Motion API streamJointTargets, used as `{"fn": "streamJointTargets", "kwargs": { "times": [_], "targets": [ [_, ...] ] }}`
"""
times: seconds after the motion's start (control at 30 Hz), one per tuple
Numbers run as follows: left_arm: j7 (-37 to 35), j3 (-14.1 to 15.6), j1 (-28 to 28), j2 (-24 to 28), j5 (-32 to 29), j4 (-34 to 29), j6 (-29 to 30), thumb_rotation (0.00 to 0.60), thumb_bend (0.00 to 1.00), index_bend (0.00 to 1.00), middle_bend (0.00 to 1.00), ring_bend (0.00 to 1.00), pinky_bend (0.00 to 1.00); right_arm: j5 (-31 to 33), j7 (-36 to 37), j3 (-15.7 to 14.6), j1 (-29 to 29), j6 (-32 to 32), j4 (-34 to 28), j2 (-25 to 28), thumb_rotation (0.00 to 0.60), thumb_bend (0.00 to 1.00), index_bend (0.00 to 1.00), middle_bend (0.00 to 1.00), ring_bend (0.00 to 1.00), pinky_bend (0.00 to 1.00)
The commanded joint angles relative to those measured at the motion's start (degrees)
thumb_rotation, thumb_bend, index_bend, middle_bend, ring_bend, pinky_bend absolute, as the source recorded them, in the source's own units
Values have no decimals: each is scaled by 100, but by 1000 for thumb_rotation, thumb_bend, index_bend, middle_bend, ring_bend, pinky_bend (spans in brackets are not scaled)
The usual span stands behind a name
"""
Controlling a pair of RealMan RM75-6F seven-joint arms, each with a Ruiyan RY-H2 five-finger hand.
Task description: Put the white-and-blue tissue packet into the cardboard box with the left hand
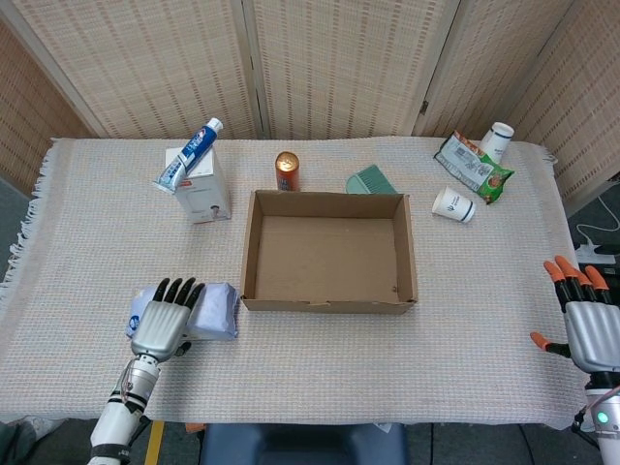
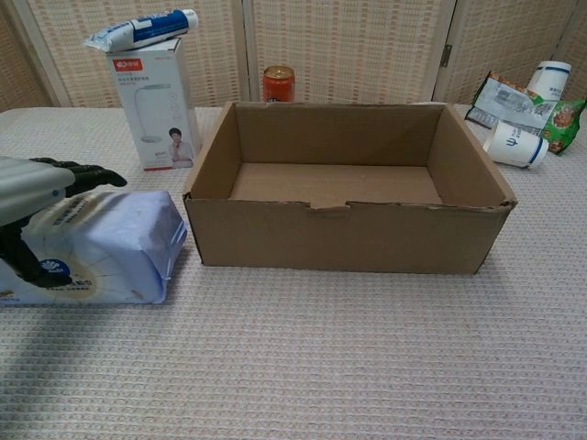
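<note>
The white-and-blue tissue packet (image 1: 217, 310) (image 2: 115, 247) lies flat on the cloth, just left of the cardboard box (image 1: 329, 306) (image 2: 339, 240). My left hand (image 1: 164, 323) (image 2: 38, 186) is over the packet's left part. Its fingers are stretched across the top and the thumb hangs in front of the near face. I cannot tell whether it touches the packet. The box is open-topped and empty. My right hand (image 1: 587, 327) hangs open at the table's right front edge, fingers spread, holding nothing; only the head view shows it.
A white carton (image 1: 205, 189) (image 2: 158, 110) with a toothpaste tube (image 1: 191, 155) (image 2: 142, 29) on top stands behind the packet. Behind the box are an orange can (image 1: 287, 171) (image 2: 279, 83) and a green item (image 1: 369, 180). Two paper cups (image 1: 452, 204) (image 1: 498, 139) and a snack bag (image 1: 473, 167) lie far right.
</note>
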Motion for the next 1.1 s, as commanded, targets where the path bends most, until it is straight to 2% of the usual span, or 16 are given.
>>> {"fn": "streamJointTargets", "kwargs": {
  "times": [0.03, 0.4, 0.53, 0.57, 0.67, 0.8, 0.9, 1.1],
  "targets": [
    [-14, -10, -130, -17, -208, 104, -109, 600, 178, 0, 0, 0, 18, -1, -11, -4, 3, -7, -6, 0, 600, 3, 45, 0, 0, 0],
    [-31, 76, -496, -101, -670, 516, -410, 600, 203, 0, 0, 0, 24, 3, -2, 0, 3, -8, -7, 7, 600, 5, 45, 0, 0, 0],
    [-173, 105, -596, -64, -748, 639, -554, 600, 205, 0, 3, 1, 84, 0, 15, 6, -1, 5, -16, 21, 600, 3, 45, 0, 0, 0],
    [-194, 111, -610, -59, -703, 664, -536, 600, 206, 0, 26, 20, 115, 4, 16, 8, -3, 8, -14, 22, 600, 2, 45, 0, 0, 0],
    [-319, 141, -599, -67, -548, 719, -425, 600, 227, 33, 205, 175, 263, 11, 8, 6, -2, 0, -17, 23, 600, 2, 45, 0, 0, 0],
    [-503, 171, -549, -127, -326, 842, -244, 600, 261, 213, 399, 341, 477, -2, -10, -1, 1, -1, -23, 15, 600, 3, 45, 0, 0, 0],
    [-634, 202, -502, -174, -149, 950, -122, 600, 283, 305, 490, 421, 560, -2, -11, 1, -6, 14, -27, 16, 600, 3, 45, 0, 0, 0],
    [-689, 250, -466, -69, 18, 893, 5, 600, 305, 402, 582, 504, 628, 14, -12, 6, -4, 8, -26, 19, 600, 3, 45, 0, 0, 0]
  ]
}}
